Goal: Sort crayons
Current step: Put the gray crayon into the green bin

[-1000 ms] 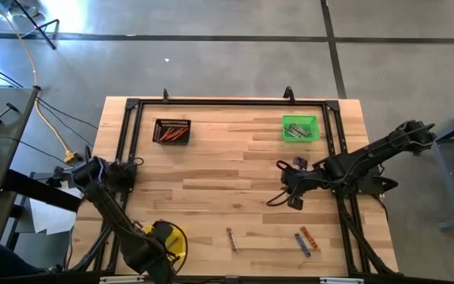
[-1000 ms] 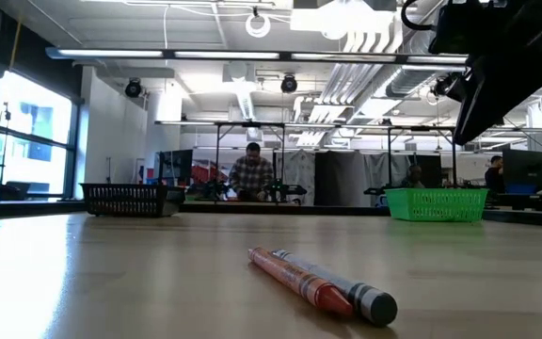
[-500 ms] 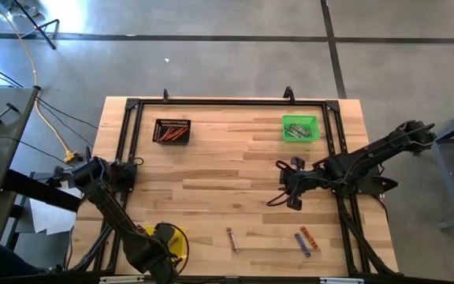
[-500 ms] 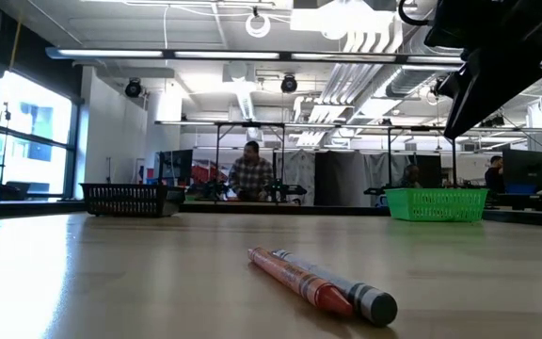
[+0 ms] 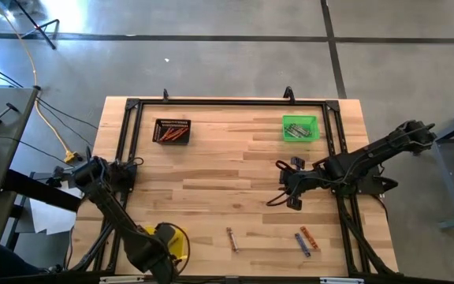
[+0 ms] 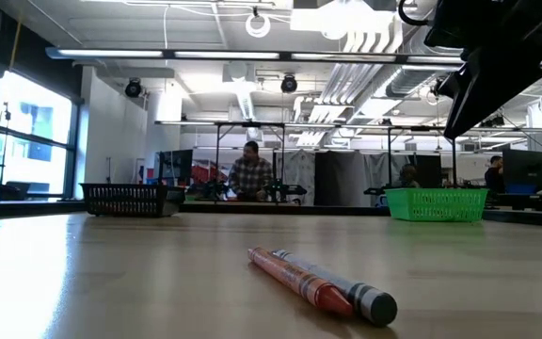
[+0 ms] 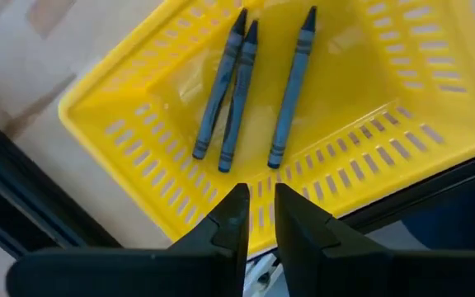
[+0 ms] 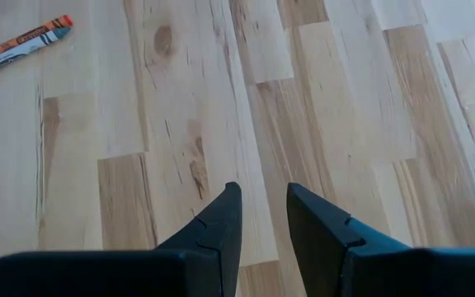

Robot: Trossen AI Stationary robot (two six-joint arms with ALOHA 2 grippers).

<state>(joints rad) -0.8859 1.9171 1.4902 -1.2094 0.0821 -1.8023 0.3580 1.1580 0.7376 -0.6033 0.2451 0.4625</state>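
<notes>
The left claw (image 7: 260, 216) hangs just above the yellow basket (image 7: 402, 157), its jaws a little apart and empty, and three blue crayons (image 7: 239, 95) lie in the basket just beyond its tips. The right claw (image 8: 262, 216) is open and empty over the bare surface (image 8: 345, 99). Far from it lie an orange and a blue crayon (image 8: 21, 45), touching.

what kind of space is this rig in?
Likely an open robotics lab or workshop. The low view shows exposed ceiling ducts, a person at benches behind the table, and more equipment racks. The high view shows a bare concrete floor around the framed table.
</notes>
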